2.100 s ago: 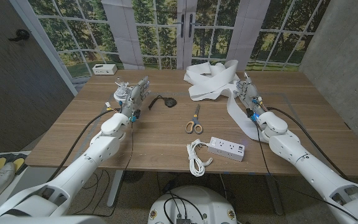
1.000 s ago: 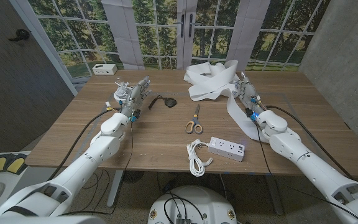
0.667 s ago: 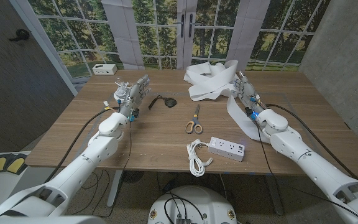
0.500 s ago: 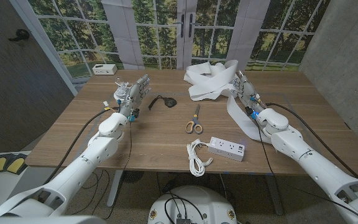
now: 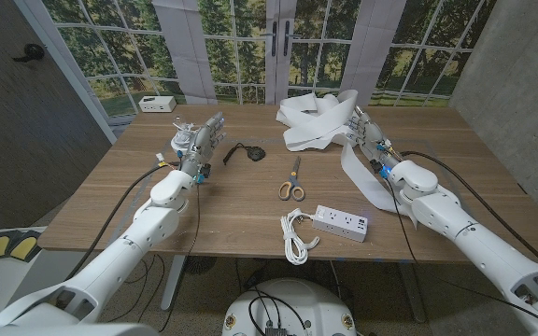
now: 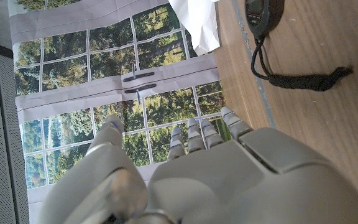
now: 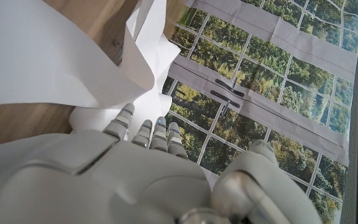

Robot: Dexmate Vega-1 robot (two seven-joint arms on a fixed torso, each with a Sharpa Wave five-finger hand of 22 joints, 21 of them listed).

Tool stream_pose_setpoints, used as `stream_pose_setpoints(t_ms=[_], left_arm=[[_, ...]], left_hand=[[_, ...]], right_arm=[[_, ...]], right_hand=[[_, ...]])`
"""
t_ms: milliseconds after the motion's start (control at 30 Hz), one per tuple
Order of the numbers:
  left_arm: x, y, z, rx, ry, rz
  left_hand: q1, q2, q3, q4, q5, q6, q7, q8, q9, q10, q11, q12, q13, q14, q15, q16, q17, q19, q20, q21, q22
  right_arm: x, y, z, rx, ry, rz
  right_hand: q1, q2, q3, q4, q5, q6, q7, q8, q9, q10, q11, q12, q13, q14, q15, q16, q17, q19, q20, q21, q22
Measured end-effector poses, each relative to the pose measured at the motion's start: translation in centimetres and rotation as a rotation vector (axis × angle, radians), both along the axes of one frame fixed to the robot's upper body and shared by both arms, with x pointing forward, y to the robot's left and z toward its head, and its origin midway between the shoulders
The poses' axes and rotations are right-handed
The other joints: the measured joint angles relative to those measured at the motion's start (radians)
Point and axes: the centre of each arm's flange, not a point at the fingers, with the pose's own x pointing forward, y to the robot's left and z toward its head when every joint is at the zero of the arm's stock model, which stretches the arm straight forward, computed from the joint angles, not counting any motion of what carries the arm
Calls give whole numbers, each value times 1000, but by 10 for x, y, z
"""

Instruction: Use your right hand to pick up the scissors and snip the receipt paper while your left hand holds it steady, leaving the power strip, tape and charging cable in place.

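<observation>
1. My right hand is raised well above the table, right of centre, fingers extended and close together, holding nothing.
2. The receipt paper lies heaped just beside those fingers, toward the centre, and a strip of it runs back under my right wrist and forearm.
3. The scissors lie untouched, well apart from my right fingers, nearer me and toward the middle, yellow handles pointing at me.
4. My left hand is raised at the far left, fingers straight and slightly apart, empty.
5. The tape with its black cord sits near my left fingers, toward the centre.
6. The power strip and coiled white charging cable rest at the near edge, well apart from both hands.
</observation>
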Motion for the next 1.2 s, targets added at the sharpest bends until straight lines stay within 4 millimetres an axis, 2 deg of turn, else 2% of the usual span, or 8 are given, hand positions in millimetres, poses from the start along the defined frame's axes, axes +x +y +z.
stream_pose_setpoints(t_ms=[300, 367, 633, 833, 933, 1133, 1200], left_arm=[[1, 2, -2, -9, 6, 23], [-1, 0, -8, -13, 16, 23], [-7, 0, -11, -20, 25, 32], [-10, 2, -15, -23, 35, 36], [-11, 2, -16, -23, 39, 37], [-11, 3, -17, -22, 47, 36], [-11, 3, -17, -23, 47, 36]], left_hand=[[0, 0, 0, 0, 0, 10, 0, 0, 0, 1, -1, 0, 0, 0, 0, 0, 0, 0, 0, 0, 0], [0, 0, 0, 0, 0, 10, 0, 0, 0, 1, -1, 0, 0, 0, 0, 0, 0, 0, 0, 0, 0], [0, 0, 0, 0, 0, 10, 0, 0, 0, 1, -1, 0, 0, 0, 0, 0, 0, 0, 0, 0, 0], [0, 0, 0, 0, 0, 10, 0, 0, 0, 7, 4, 0, 0, 0, 0, 0, 0, 0, 0, 0, 0], [0, 0, 0, 0, 0, 10, 0, 0, 0, 7, 4, 0, 0, 0, 0, 0, 0, 0, 0, 0, 0], [0, 0, 0, 0, 0, 10, 0, 0, 0, 7, 4, 0, 0, 0, 0, 0, 0, 0, 0, 0, 0], [0, 0, 0, 0, 0, 10, 0, 0, 0, 7, 4, 0, 0, 0, 0, 0, 0, 0, 0, 0, 0]], right_arm=[[0, -1, 2, -20, -3, -1], [-2, 1, 5, -62, -22, -8], [-4, 2, 14, -117, -49, -23], [-5, 2, 18, -167, -72, -55], [-6, 3, 20, -189, -89, -69], [-8, 3, 24, -226, -117, -100], [-10, 3, 25, -238, -126, -112]], right_hand=[[24, 9, 4, -12, 0, -13, -16, 0, 0, -2, -20, 0, 0, -7, -21, 0, -5, -5, -5, 0, 0], [25, 8, 7, -15, 0, -13, -16, 0, 0, -2, -23, 0, 0, -7, -21, 0, -5, -5, -6, 0, 0], [44, 11, 12, -27, 0, -18, -21, 0, 0, -2, -23, 0, 0, -11, -24, 0, -5, -5, -6, 0, 0], [113, 34, 43, -65, 0, -23, -27, 0, 0, 31, -44, 11, 0, -4, -31, 0, -5, -5, -5, 5, 0], [127, 36, 48, -71, 0, -24, -27, 0, 2, 36, -50, 12, 0, -4, -31, 0, -5, -1, -9, 5, 0], [164, 46, 61, -89, 0, -11, -54, 4, 3, 58, -71, 12, 4, 2, -37, 0, -5, -1, -9, 5, 0], [164, 46, 62, -93, 0, -11, -54, 4, 3, 62, -75, 12, 5, 2, -37, 0, -5, 2, -6, 5, 0]])
